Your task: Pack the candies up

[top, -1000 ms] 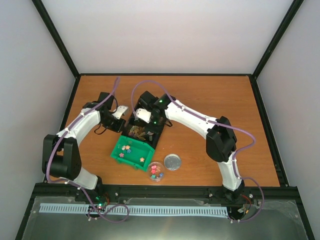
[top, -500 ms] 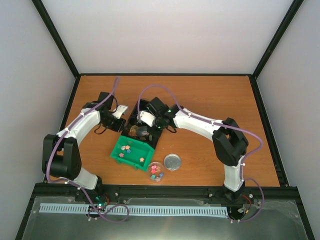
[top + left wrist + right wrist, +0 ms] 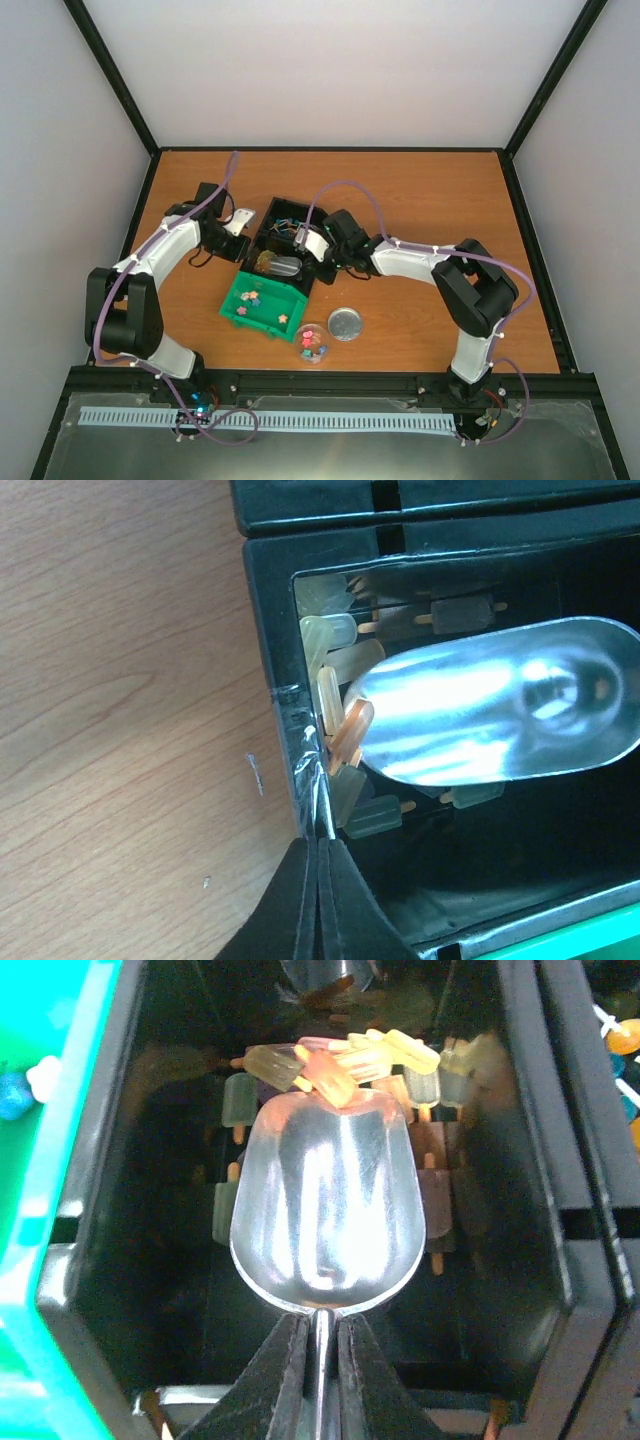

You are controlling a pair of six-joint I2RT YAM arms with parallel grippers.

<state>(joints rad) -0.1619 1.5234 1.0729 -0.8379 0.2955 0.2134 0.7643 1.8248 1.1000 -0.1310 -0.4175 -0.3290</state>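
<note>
- A clear cup (image 3: 299, 338) is seen nearest the arm bases, with a few of the candies (image 3: 314, 349) held in it.
- A round silver lid (image 3: 345, 323) is laid flat on the table (image 3: 430, 200) just beside the cup, to its right.
- More candies are scattered inside the green tray (image 3: 255, 324), which is set just behind the cup and against the black tray (image 3: 268, 630).
- A silver scoop (image 3: 328, 1200) is held low inside the black tray's near compartment, its bowl tipped among pale lolly-shaped pieces (image 3: 300, 1065).
- The scoop's thin handle is pinched between the jaws of the right gripper (image 3: 320, 1325).
- The left gripper (image 3: 316, 855) is placed at the black tray's left wall, its jaws pressed together; whether the rim is caught between them cannot be told.
</note>
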